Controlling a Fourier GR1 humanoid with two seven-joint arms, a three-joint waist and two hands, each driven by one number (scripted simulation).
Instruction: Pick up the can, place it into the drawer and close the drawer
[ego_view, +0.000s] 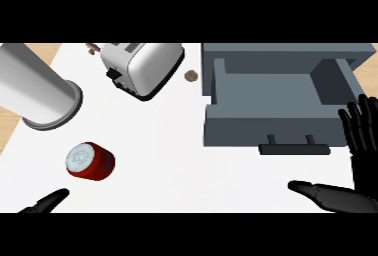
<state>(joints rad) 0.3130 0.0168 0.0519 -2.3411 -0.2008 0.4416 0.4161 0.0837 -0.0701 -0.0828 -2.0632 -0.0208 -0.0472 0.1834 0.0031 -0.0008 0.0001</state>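
Across the whole frame, the white table (177, 150) is carrying every object, listed here from largest to smallest. At the upper right, the grey drawer (277, 95) is standing pulled open toward the lower edge, its dark handle (294, 148) facing the robot; its tray is showing nothing inside, so it appears ready to receive the can. At the upper left, a large metal cylinder (40, 92) is lying tilted, its near end facing the lower right; whether it is holding anything cannot be told. At the upper centre, a silver toaster (140, 65) is sitting at an angle, with a small brown object (191, 75) just beside it. At the right edge, the right hand (358, 165) is resting with fingers straight and upward and thumb extended, holding nothing. At the lower left, the red can (90, 161) is standing on the table, well apart from the drawer and touched by neither hand. Just below it, only dark fingertips of the left hand (46, 202) are showing; how far it is open cannot be told, though nothing seems grasped.
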